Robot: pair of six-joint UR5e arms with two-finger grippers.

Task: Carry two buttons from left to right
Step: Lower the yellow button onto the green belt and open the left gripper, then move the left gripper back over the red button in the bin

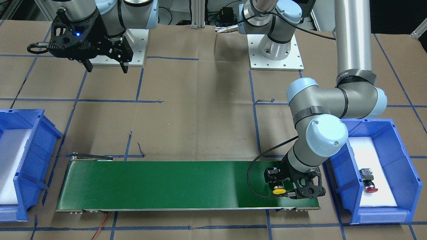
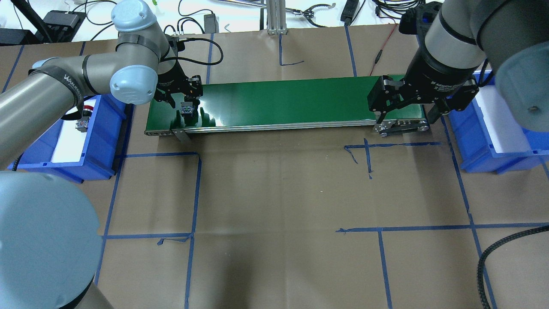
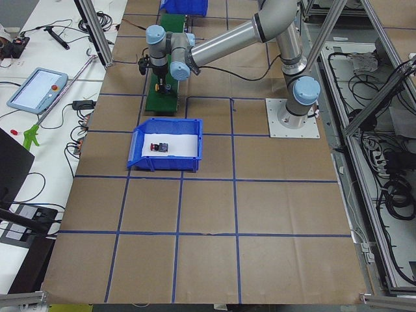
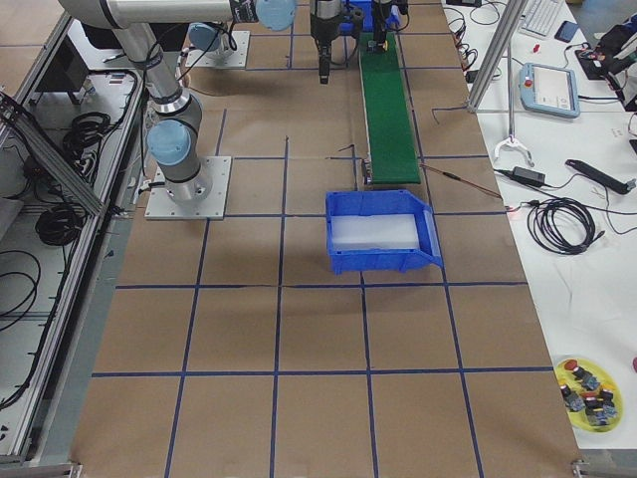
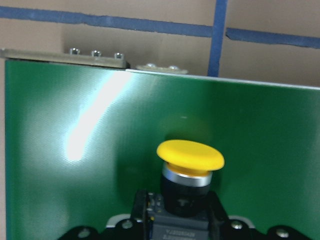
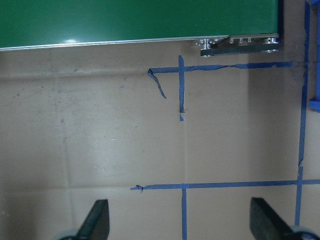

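Note:
The yellow button lies low over the left-arm end of the green conveyor belt. My left gripper is opening around its black body and grey block. In the left wrist view its yellow cap points to the top of the picture, over the belt. From overhead the left gripper sits over the belt's end. The red button lies on white foam in the blue bin beside that arm; it also shows overhead. My right gripper is open and empty, above the paper at the belt's other end.
A second blue bin with white foam stands past the belt's other end, also seen overhead. The table is covered in brown paper with blue tape lines. The right gripper's fingers hang over bare paper near the belt's roller.

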